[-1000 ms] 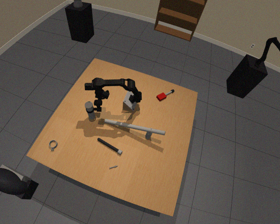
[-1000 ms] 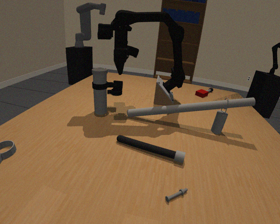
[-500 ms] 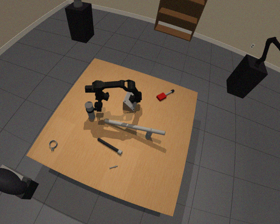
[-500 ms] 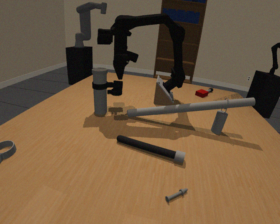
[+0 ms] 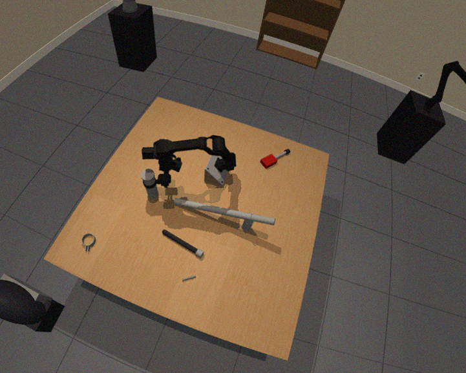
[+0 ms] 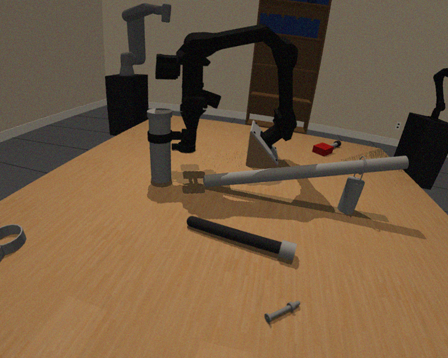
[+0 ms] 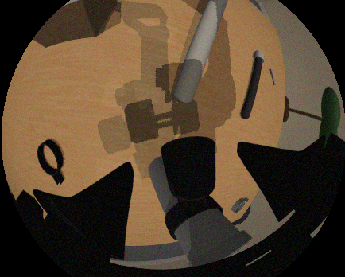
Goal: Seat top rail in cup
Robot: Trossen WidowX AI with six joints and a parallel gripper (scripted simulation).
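The grey rail [image 5: 228, 212] [image 6: 268, 175] [image 7: 199, 52] slopes down from the wire loop on the small post [image 5: 247, 226] [image 6: 350, 196]. Its cut end lies low, near the table, apart from the cup. The black rail-end cup [image 6: 179, 147] [image 7: 188, 167] sticks out from the black brace band [image 5: 148, 183] [image 6: 156, 136] [image 7: 191, 210]. The band sits on the upper part of the big post [image 5: 152, 194] [image 6: 160, 164], below its cap [image 6: 159, 113]. My gripper [image 5: 165, 178] [image 6: 189, 141] [image 7: 187, 158] is open and empty, its fingers on both sides of the cup. Contact is unclear.
A black bar with a pale end [image 5: 180, 241] [image 6: 233, 234] [image 7: 252, 87] and a small bolt [image 5: 188, 278] [image 6: 280, 312] lie in front of the rail. A loose band [image 5: 82, 239] [image 6: 16, 244] lies at the left. A red block [image 5: 268, 160] [image 6: 323, 149] lies at the back right.
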